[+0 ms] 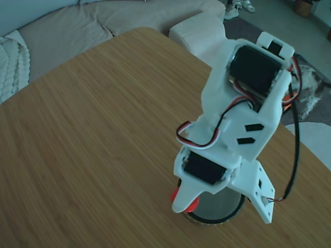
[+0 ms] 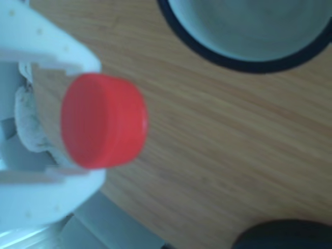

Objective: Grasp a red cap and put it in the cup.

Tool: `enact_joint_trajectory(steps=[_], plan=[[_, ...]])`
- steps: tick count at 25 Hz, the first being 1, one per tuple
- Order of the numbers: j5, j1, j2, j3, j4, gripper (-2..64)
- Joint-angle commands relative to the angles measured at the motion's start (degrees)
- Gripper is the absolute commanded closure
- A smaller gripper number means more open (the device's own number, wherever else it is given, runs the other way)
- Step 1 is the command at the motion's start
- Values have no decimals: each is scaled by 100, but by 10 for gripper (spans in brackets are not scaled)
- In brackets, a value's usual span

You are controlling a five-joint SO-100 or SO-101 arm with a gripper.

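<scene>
Over the wooden table (image 1: 93, 134), from the fixed view: white printed arm (image 1: 243, 103) bent down above the cup (image 1: 227, 214), black servos set into the shell, red, white and black wires looped along it, a black cable trailing off its right side. Gripper (image 1: 185, 202) low at the cup's left rim, pinching the red cap (image 1: 176, 197), of which only a sliver peeks past the white finger (image 1: 186, 194). Cup mostly hidden beneath the arm; black rim and pale inside visible at lower right. Pale sofa (image 1: 103, 23) and cushion behind the table.

Close up, from the other view: red cap (image 2: 104, 121) clamped sideways between two white fingers (image 2: 46, 52), flat top turned toward the lens, smooth glossy plastic, short cylinder with a rounded edge. Some pale, rough padding just visible on the inner faces at the left. Cap raised off the table, beside the cup (image 2: 207, 52) rather than over its mouth; curved black rim and matte grey-white inside in the upper right. Bamboo-like grain in fine straight stripes, warm brown. Dark blurred shape at the bottom right, not identifiable.

Step in hand, by judgement: carrying, grasp done, drop not yet made. Next move needs a shift across the rim until centred over the opening, then letting go; wide mouth, small cap, so little precision demanded.
</scene>
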Motion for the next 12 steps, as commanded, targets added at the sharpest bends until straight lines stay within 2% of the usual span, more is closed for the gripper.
enact_joint_trajectory(steps=[1,12], plan=[[26,-97,176,-132,167,521],[-18,123,88,448,220,515]])
